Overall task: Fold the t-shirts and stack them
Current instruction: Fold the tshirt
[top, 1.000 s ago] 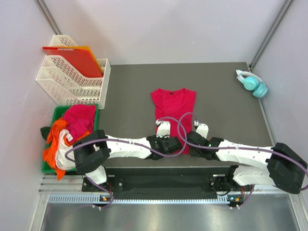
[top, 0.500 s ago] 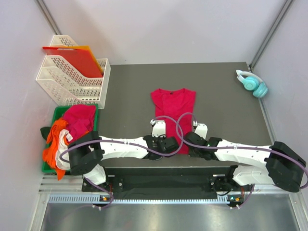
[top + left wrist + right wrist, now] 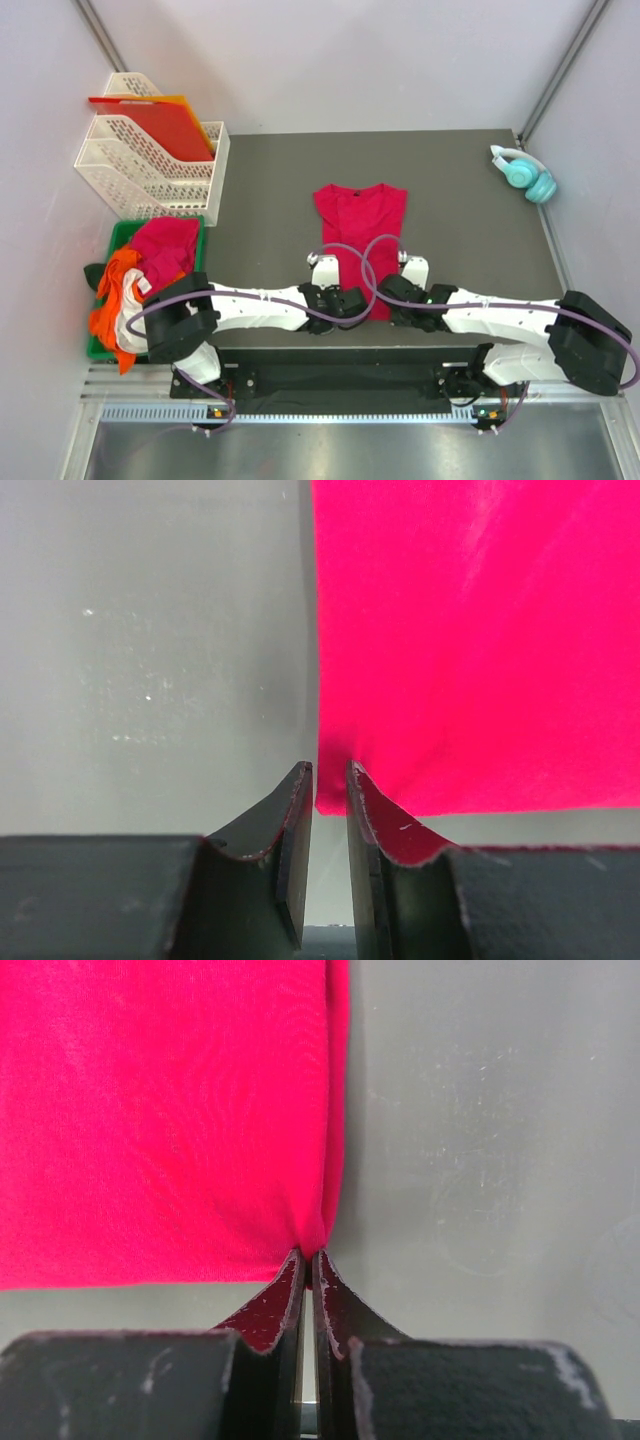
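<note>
A crimson-red t-shirt lies flat mid-table, its sides folded in and its neck at the far end. My left gripper is at its near left corner. In the left wrist view the shirt fills the right side, and the left gripper is open by a narrow gap with the corner loose at its tips. My right gripper is at the near right corner. There the right gripper is shut on the puckered hem of the shirt. More t-shirts, pinkish-red, orange and white, are heaped at the left.
The heap lies in a green bin off the table's left edge. White mesh trays behind it hold a stiff red-orange sheet. Teal headphones rest at the far right corner. Both arms' cables loop over the shirt's near end.
The left gripper slid a little to the left along the shirt's near edge. The right jaws closed fully on the hem, and the left jaws parted slightly.
</note>
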Available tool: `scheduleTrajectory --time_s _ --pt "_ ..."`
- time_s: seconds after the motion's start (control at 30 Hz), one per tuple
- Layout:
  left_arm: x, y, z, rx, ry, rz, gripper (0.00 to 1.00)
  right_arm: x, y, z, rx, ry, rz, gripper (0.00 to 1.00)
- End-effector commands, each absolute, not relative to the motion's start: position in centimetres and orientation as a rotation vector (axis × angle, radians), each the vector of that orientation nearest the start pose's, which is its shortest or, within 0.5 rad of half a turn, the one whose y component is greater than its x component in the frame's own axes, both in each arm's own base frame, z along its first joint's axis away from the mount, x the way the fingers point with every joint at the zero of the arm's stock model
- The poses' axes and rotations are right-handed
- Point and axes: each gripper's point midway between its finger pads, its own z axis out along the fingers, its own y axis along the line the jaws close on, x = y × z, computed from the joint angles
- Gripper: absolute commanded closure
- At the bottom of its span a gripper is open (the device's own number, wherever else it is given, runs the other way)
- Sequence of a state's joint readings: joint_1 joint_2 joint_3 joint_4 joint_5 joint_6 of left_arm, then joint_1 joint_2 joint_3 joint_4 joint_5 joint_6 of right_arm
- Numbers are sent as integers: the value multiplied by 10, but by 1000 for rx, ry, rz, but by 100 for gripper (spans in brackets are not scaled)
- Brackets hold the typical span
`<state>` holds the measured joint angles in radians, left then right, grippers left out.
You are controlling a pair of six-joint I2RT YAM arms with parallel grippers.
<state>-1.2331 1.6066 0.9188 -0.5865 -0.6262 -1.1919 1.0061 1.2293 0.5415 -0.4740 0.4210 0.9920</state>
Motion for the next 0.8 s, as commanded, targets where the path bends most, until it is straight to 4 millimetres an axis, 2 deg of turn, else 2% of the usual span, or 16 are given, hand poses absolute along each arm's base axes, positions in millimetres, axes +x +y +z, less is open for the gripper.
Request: scheduleTrajectory --time_s 0.0,0.33,0.43,0.5,0.7,0.77 --pt "163 -272 22 -80 2499 -78 75 143 180 8 33 2645 133 100" --pt "151 -275 2 -89 2570 -103 76 142 179 11 26 2640 127 100" --pt "149 -275 0 -97 2580 -111 82 140 176 11 23 2640 124 100" --pt "147 -276 -2 -102 2590 -125 100 139 176 11 24 2640 127 100" --pt "136 -272 -6 -138 2608 -178 100 135 170 11 35 2637 132 100" --pt "134 -273 -1 -118 2594 -173 100 133 167 15 34 2620 129 100"
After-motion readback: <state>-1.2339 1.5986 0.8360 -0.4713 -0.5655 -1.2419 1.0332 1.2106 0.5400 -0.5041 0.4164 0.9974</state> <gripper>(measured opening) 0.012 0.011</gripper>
